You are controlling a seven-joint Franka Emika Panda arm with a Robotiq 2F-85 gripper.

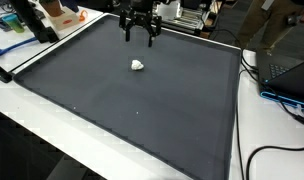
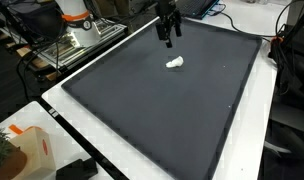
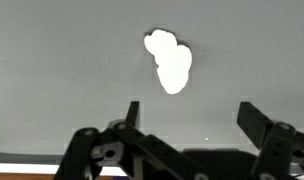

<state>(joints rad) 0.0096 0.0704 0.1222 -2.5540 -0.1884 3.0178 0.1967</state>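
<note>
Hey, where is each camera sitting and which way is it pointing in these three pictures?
Exterior view: high beyond one edge of the dark mat, facing the pincer front-on across it.
Exterior view: high off a mat corner, looking diagonally; pincer hangs near the far edge.
Wrist view: above the mat, looking down; the open pincer fills the bottom edge.
All share the white lump.

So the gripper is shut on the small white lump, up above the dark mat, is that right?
Not quite. The gripper is above the dark mat, but it is open and holds nothing: the wrist view shows the small white lump lying on the mat, apart from the spread fingers.
</note>
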